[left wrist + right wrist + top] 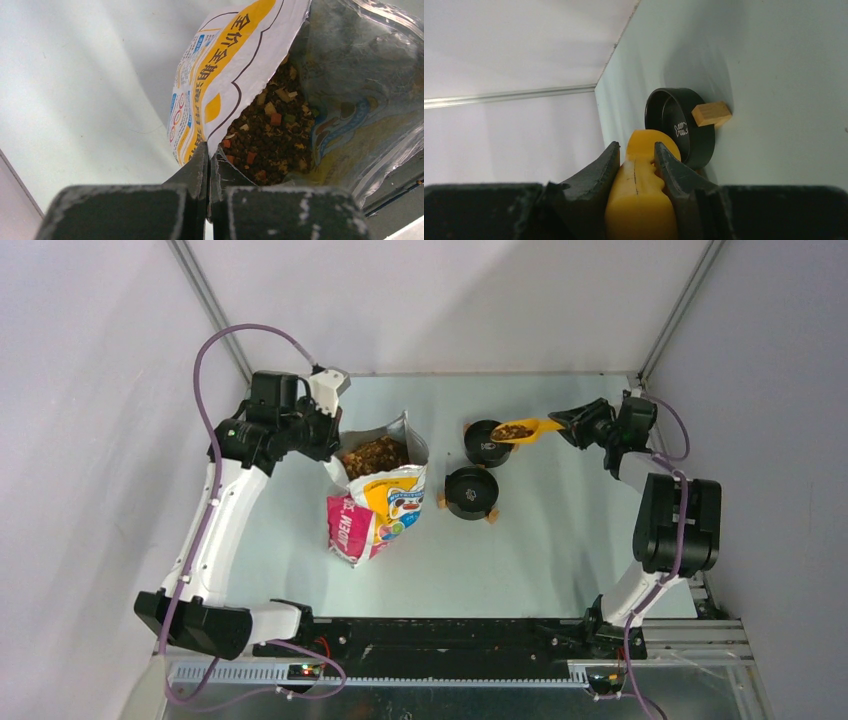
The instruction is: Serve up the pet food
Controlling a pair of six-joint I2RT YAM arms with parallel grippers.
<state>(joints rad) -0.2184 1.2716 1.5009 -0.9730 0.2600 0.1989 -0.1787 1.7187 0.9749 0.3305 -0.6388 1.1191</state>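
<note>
The pet food [375, 455] fills the open mouth of a white, yellow and pink bag [385, 510] standing left of centre. My left gripper [328, 445] is shut on the bag's left rim. The left wrist view shows its jaws [209, 155] pinching the printed edge [225, 65], with the kibble [270, 135] just beyond. My right gripper [565, 423] is shut on the handle of a yellow scoop [530, 427]. The scoop carries a heap of kibble [512, 430] over the far black bowl [475, 447]. In the right wrist view the yellow handle [639, 200] sits between the fingers [636, 152].
A second black bowl [452, 492] with small wooden feet stands just in front of the far one. The right wrist view shows a black bowl [704, 142] and a wooden foot [711, 113] beyond the scoop. Grey walls close in on the left, back and right.
</note>
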